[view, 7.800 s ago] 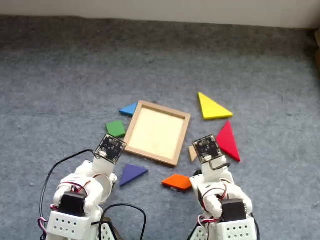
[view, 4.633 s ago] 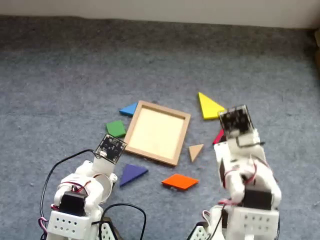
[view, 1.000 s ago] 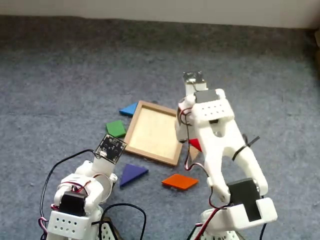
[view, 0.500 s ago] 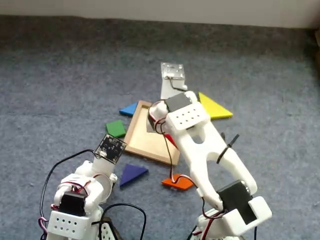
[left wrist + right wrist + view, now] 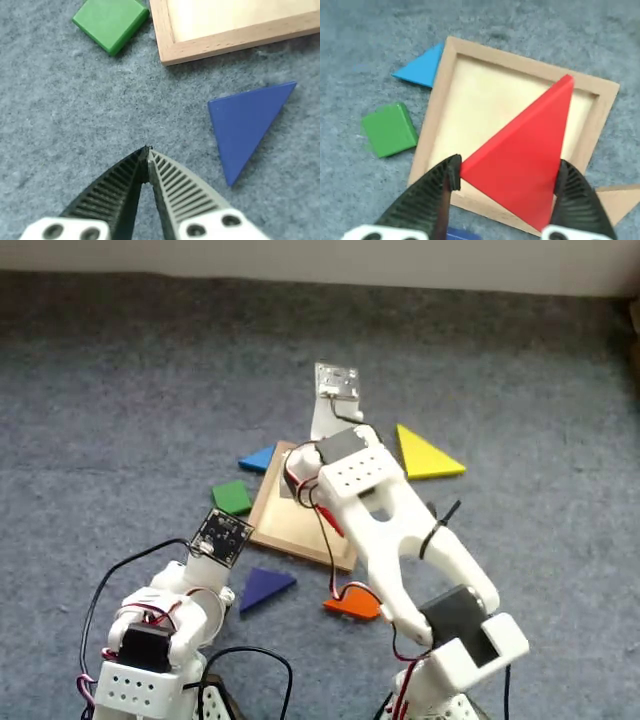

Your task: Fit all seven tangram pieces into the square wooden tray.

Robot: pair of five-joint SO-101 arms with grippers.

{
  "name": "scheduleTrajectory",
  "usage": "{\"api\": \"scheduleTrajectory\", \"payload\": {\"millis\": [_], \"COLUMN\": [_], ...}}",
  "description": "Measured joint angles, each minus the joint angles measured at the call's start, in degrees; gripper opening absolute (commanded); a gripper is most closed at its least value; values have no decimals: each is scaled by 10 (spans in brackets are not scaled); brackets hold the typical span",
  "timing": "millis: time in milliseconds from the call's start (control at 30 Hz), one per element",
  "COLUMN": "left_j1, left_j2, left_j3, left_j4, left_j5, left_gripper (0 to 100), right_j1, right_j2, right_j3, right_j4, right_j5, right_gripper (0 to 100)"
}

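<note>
The right pincer (image 5: 506, 172) is holding the red triangle (image 5: 530, 160) over the wooden tray (image 5: 520, 62); next, I'd say, it needs squaring into a corner.

I see pale bare wood, smooth and matt, on the tray (image 5: 530, 65), smooth satin paint on the red triangle (image 5: 525, 165) and green square (image 5: 111, 20), rough grey carpet (image 5: 75, 110), ribbed matt plastic fingers (image 5: 175, 186) on the left gripper (image 5: 147, 151).
</note>
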Motion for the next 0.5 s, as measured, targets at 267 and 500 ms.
{"api": "scheduleTrajectory", "payload": {"millis": [267,500], "left_j1": [0,0], "left_j2": [0,0], "left_j3": [0,0], "left_j4": [0,0], "left_j5": [0,0], "left_gripper": [5,5], "right_j1": [1,11], "right_j2": [48,48], "right_j3": [-1,-2], "right_j4": [0,0], "right_j5": [-45,-46], "right_gripper": [205,299]}}
